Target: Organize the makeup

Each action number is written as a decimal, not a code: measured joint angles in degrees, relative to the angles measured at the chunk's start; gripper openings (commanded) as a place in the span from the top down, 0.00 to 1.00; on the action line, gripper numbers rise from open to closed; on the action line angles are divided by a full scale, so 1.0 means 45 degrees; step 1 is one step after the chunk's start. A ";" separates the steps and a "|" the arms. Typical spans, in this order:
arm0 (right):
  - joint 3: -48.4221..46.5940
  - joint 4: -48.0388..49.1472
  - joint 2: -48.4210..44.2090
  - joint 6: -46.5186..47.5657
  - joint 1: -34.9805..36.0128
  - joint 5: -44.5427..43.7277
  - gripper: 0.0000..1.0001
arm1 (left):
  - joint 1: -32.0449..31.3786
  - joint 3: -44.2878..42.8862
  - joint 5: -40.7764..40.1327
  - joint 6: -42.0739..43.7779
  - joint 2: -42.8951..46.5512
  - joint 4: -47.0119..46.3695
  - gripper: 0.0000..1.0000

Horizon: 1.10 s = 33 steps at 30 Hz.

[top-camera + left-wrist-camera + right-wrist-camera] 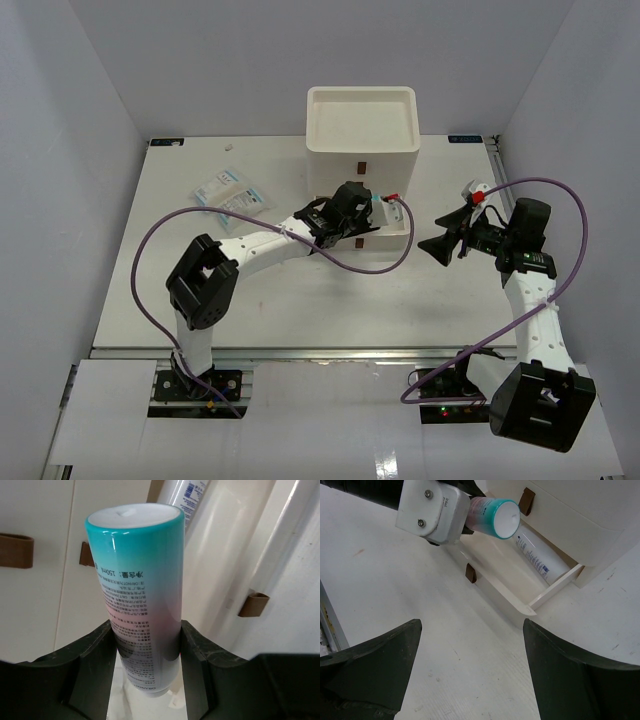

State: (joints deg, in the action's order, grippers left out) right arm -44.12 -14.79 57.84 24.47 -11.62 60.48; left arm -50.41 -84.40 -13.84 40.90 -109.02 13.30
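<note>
**Tube held over the open drawer**

The left gripper pinches a pink-and-teal tube between its black fingers. The tube's teal end juts over the pulled-out drawer, where a white tube lies. The right gripper hangs off to the drawer's right, jaws spread wide, holding nothing. Clear packets lie on the white table, left of the white box. Plain pale walls close in around it.

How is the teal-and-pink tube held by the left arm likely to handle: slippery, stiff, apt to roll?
The tube looks glossy, so it may slip. Its round body would probably roll if laid flat. It seems fairly stiff: no dent shows between the jaws.
</note>
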 measured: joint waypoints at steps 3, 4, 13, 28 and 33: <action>0.0000 0.0000 0.0001 0.0004 -0.0012 0.0025 0.11 | -0.0006 -0.0048 -0.0115 0.0606 -0.0323 -0.0603 0.63; 0.0000 0.0000 0.0001 0.0004 -0.0029 0.0027 0.11 | -0.0006 -0.0093 -0.0130 0.0741 -0.0492 -0.0762 0.54; 0.0000 0.0000 0.0001 0.0004 -0.0239 0.0082 0.11 | -0.0006 -0.0121 -0.0136 0.1033 -0.1249 -0.1434 0.22; 0.0471 -0.0182 0.0001 0.1406 -0.0262 0.1435 0.17 | -0.0006 0.1458 0.0669 -0.1773 0.1961 -0.2135 0.11; 0.0785 -0.0944 -0.0220 0.3581 0.0020 0.2245 0.25 | 0.0306 0.1616 0.1020 -0.4722 0.3955 -0.1507 0.33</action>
State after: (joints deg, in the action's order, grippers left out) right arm -40.59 -19.04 56.85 40.59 -11.53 70.59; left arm -49.03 -77.13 -9.25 19.65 -91.22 6.51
